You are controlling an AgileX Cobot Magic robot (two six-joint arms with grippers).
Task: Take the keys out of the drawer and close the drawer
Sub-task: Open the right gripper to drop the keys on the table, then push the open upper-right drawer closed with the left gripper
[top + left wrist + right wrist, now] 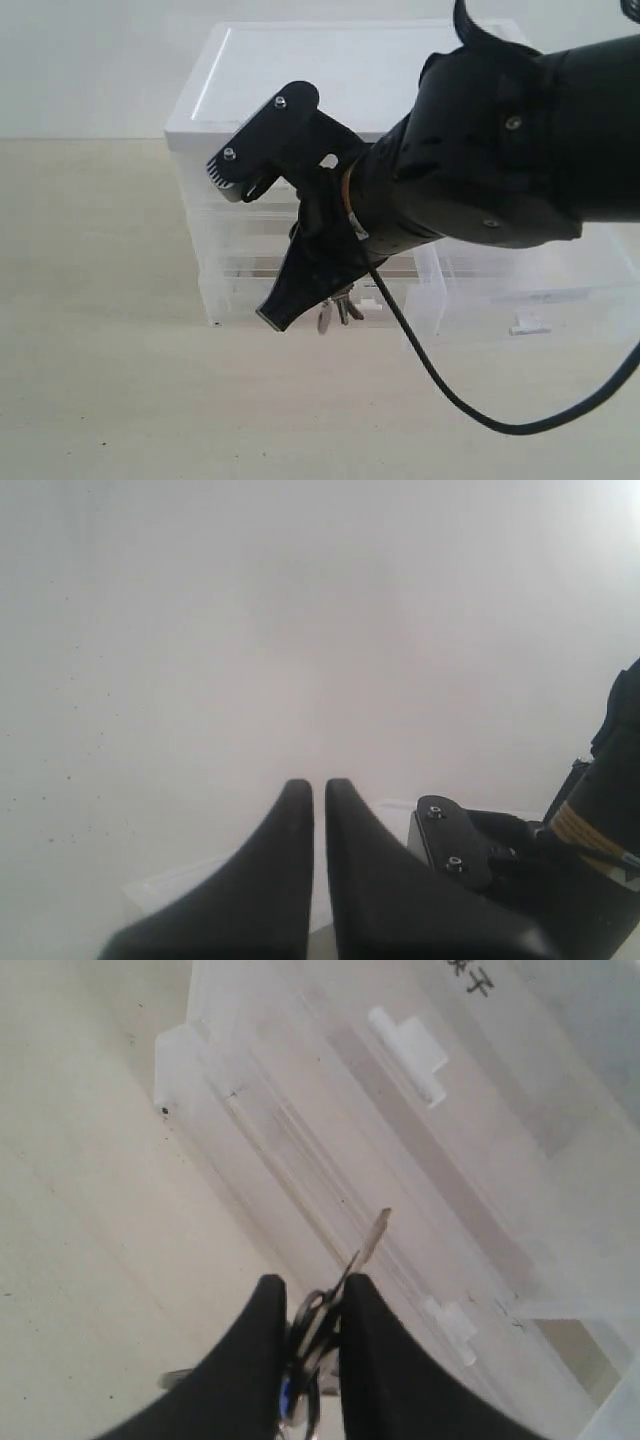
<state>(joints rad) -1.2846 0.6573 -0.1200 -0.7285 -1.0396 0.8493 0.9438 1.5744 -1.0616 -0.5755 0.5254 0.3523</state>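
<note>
Right wrist view: right gripper (pixel 312 1285) fingers narrow, pinching the keys (pixel 368 1238), which hang clear of the drawer (pixel 540 295) over the table (pixel 120 380) by the cabinet (pixel 300 60) front edge; left gripper (pixel 318 790) closed & empty; drawer open, so next prob. set keys down, then push drawer shut.

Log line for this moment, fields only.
right end effector: shut on keys | keys: outside drawer | drawer: open, not yet closed | left end effector: shut, empty
</note>
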